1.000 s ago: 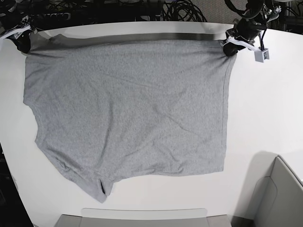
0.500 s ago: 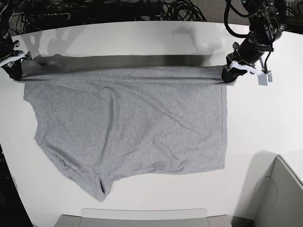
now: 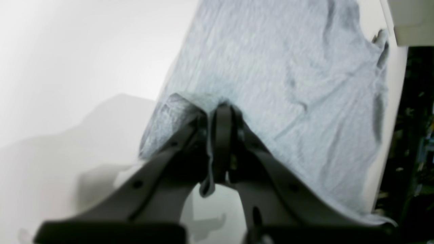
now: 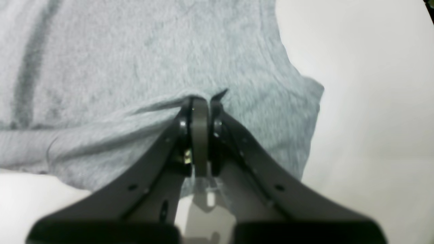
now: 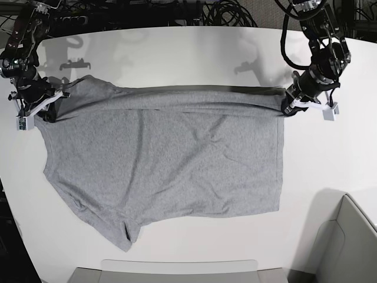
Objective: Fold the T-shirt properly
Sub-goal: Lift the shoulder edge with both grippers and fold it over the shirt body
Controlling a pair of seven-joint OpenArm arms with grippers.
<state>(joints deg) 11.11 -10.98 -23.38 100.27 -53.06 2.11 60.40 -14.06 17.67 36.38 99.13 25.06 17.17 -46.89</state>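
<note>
You're barely into fold 1: T-shirt (image 5: pixel 171 165) lies spread on the white table (image 5: pixel 177 53), far edge lifted w/ left gripper (image 5: pixel 287 108) and right gripper (image 5: pixel 46 111) each clenched on a far corner, nothing laid over yet, rest undone.

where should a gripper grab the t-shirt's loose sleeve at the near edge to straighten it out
Take the sleeve by its open cuff, coming from the near table edge. The cuff lies flat, pointing that way, apart from anything else, so its hem is exposed. Both the left gripper and right gripper are shut on the T-shirt along its far edge, so one would probably need to let go first.
</note>
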